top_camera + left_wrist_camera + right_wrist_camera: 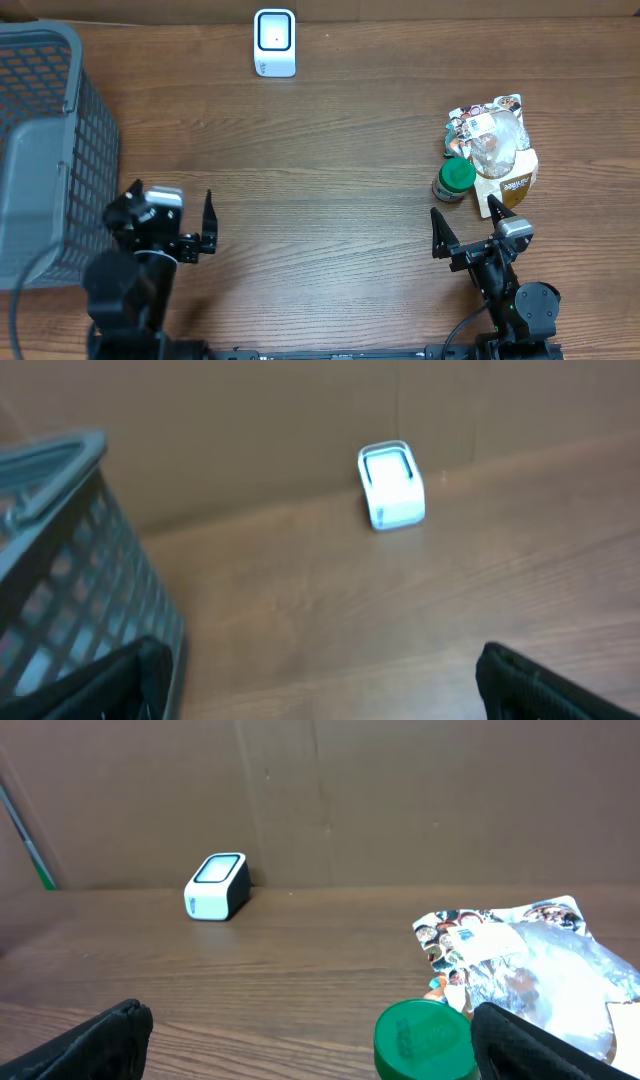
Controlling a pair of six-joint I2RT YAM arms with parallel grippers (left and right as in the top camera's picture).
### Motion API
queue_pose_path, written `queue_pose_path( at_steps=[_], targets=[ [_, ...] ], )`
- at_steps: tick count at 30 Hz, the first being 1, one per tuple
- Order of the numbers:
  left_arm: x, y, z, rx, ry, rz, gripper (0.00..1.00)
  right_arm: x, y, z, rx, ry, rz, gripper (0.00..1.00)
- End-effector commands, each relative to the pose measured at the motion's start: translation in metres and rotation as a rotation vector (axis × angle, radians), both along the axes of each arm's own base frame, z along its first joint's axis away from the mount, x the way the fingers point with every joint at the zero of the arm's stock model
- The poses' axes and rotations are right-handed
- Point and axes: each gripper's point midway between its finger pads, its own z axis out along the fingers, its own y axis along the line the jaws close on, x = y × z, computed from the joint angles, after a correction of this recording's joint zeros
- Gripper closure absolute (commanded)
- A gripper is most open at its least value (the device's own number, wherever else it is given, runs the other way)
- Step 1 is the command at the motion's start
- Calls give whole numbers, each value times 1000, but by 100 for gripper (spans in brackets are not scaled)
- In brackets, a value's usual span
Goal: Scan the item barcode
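Note:
The white barcode scanner (275,42) stands at the table's far edge, and both wrist views show it too (392,485) (216,886). The items lie in a pile on the right: crinkled foil snack bags (488,132) (520,960), a green-lidded jar (457,178) (422,1038) and a brown pouch (517,184). My right gripper (463,212) (310,1038) is open just in front of the pile, with the jar close to its right finger and nothing held. My left gripper (172,192) (320,682) is open and empty on the left, beside the basket.
A grey mesh basket (45,150) (60,560) fills the left side of the table, right next to my left arm. A brown cardboard wall (400,790) runs behind the scanner. Bare wooden tabletop (320,170) lies between the arms and the scanner.

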Motion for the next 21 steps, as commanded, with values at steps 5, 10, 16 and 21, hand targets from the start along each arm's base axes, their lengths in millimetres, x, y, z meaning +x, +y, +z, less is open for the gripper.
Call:
queue_pose_path(
  at_steps=[5,10,16,21],
  targets=[
    [1,-9,-38,51,-178,-63,0,0,-2,-2,0,-5,-9,0],
    [-3,-10,-62,54,-226,-64,1,0,-2,-2,0,-5,-9,0],
    [-4,-10,-89,53,-217,-64,0,0,-2,-2,0,-5,-9,0],
    [-5,-12,-103,28,-180,-70,1,0,-2,-2,0,-5,-9,0]
  ],
)
